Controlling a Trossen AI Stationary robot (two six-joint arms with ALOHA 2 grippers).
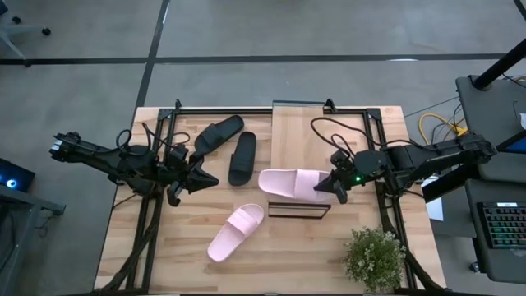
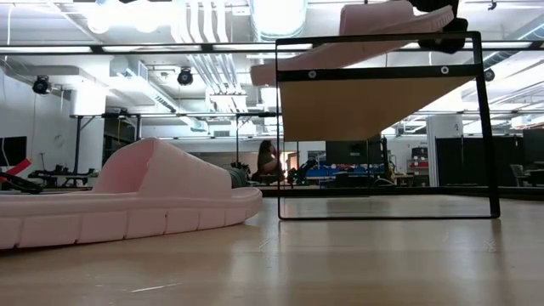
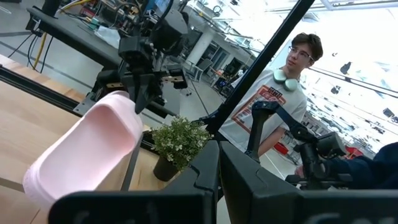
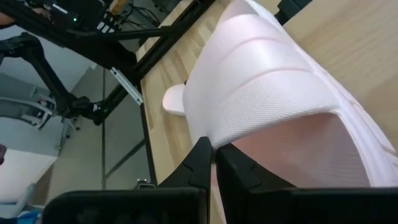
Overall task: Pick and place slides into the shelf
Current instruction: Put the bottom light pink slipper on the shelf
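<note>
My right gripper (image 1: 333, 187) is shut on a pale pink slide (image 1: 292, 184) over the near end of the shelf (image 1: 319, 136), a light-wood plank on a black frame (image 2: 489, 127). In the low view this slide (image 2: 348, 38) tilts above the shelf top. The second pink slide (image 1: 235, 232) lies sole-down on the table, near the low camera (image 2: 127, 200). Two black slides (image 1: 219, 132) (image 1: 242, 157) lie on the table left of the shelf. My left gripper (image 1: 197, 178) is shut and hovers left of the slides, touching nothing. My right gripper pinches the pink slide between its two fingers (image 4: 202, 163) at the right-hand end, beside the strap's opening (image 4: 249, 134). The fingers come from the table's right, slanting down. The slide is tilted, its held end high and its far end (image 2: 263, 72) low. I cannot tell whether that end touches the shelf.
A small potted plant (image 1: 376, 256) stands at the table's near right corner. Black frame rails (image 1: 148, 214) run along both table sides. A person (image 3: 280, 106) stands beyond the table's near side, toward the right corner. Bare tabletop shows along the near edge (image 1: 296, 263).
</note>
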